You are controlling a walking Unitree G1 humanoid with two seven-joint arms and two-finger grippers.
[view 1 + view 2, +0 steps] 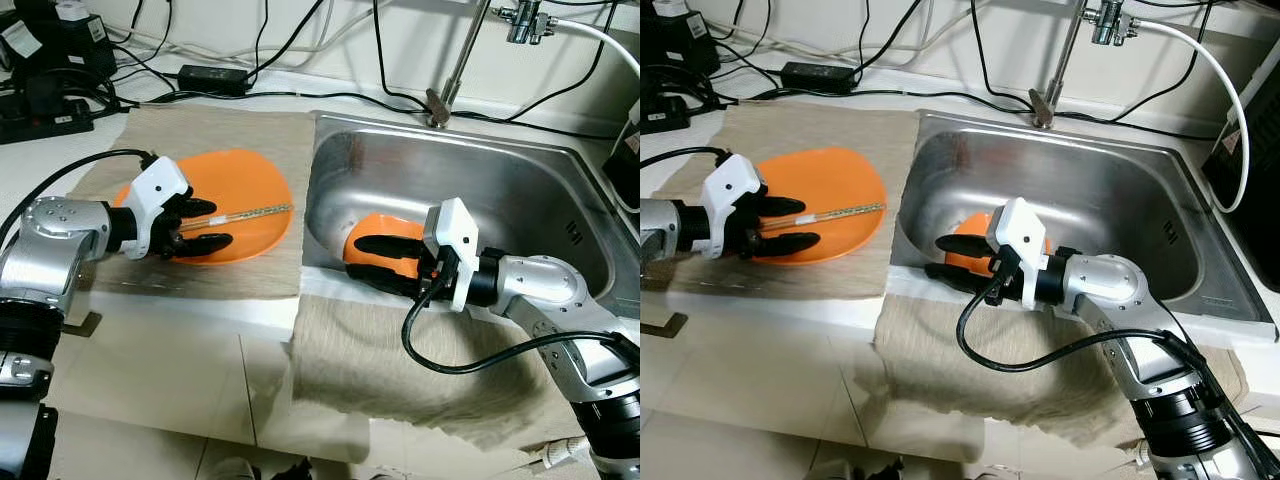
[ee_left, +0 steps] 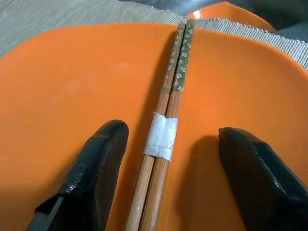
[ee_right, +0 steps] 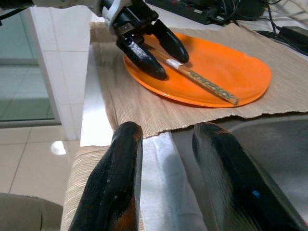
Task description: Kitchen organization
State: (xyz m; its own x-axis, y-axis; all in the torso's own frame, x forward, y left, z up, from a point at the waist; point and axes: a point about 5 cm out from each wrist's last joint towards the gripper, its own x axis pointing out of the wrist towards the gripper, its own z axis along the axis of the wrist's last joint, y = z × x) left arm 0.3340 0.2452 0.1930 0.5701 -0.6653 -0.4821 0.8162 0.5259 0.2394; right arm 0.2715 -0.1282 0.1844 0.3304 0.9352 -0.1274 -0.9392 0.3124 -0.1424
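A pair of wooden chopsticks (image 1: 240,213), bound together with white tape, lies across an orange plate (image 1: 250,180) on a woven mat left of the sink. My left gripper (image 1: 220,222) is open over the plate, one finger on each side of the chopsticks' taped end (image 2: 161,137), not touching them. An orange bowl (image 1: 385,225) sits in the steel sink (image 1: 500,190) near its front left corner. My right gripper (image 1: 355,258) reaches in from the right at the bowl. It is open, fingers (image 3: 120,178) apart with nothing between their tips.
A beige cloth (image 1: 400,360) drapes over the counter's front edge below the sink. The faucet (image 1: 455,70) stands behind the sink. Black cables, a power brick (image 1: 212,78) and black devices (image 1: 50,70) crowd the back of the counter. The tiled floor lies below.
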